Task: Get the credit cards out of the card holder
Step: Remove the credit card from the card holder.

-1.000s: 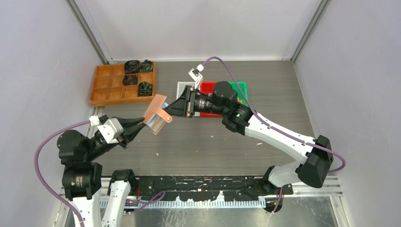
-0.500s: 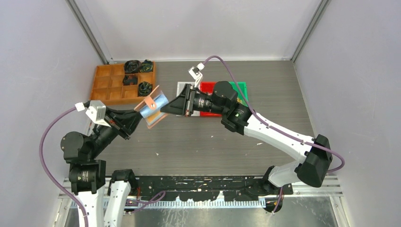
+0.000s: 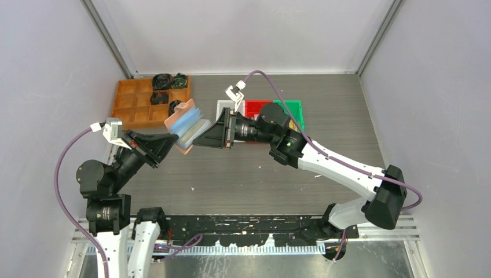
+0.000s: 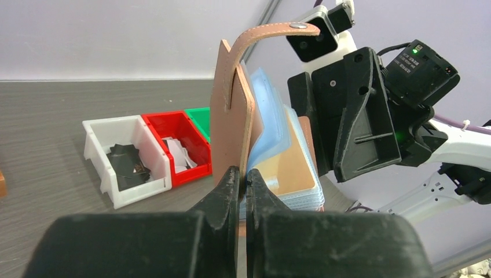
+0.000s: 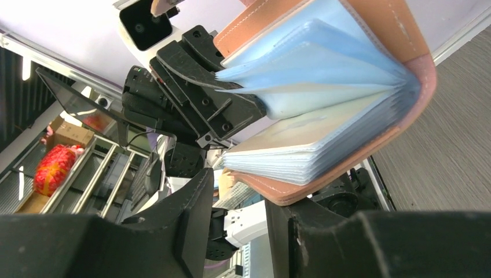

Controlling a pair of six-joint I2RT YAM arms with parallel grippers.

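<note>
- The card holder [image 3: 184, 126] is in the air above the desk [image 3: 243, 174], between the two pincers and in front of the wooden tray [image 3: 136, 104].
- The left pincer [image 3: 169, 141] is clenched on the holder's tan cover; the left wrist view shows its fingers [image 4: 228, 194] pressed together on that cover's lower edge.
- The cover stands upright there, with its snap strap [image 4: 272, 32] curling over the top.
- The holder is fanned open, and its blue sleeves [image 5: 324, 75] spread between the two covers.
- One card [image 4: 286, 168], tan-faced, shows in a sleeve.
- The right pincer [image 3: 200, 137] is released, its jaws apart at the edge of the other cover [image 5: 324, 168].
- I cannot tell whether that cover touches a finger.
- On the desk to the right of the holder, white [image 4: 95, 152], red [image 4: 194, 145] and green [image 4: 200, 114] bins stand side by side.
- The white and red bins hold small items.
- Some of the tray's compartments hold dark bundles [image 3: 162, 81].
</note>
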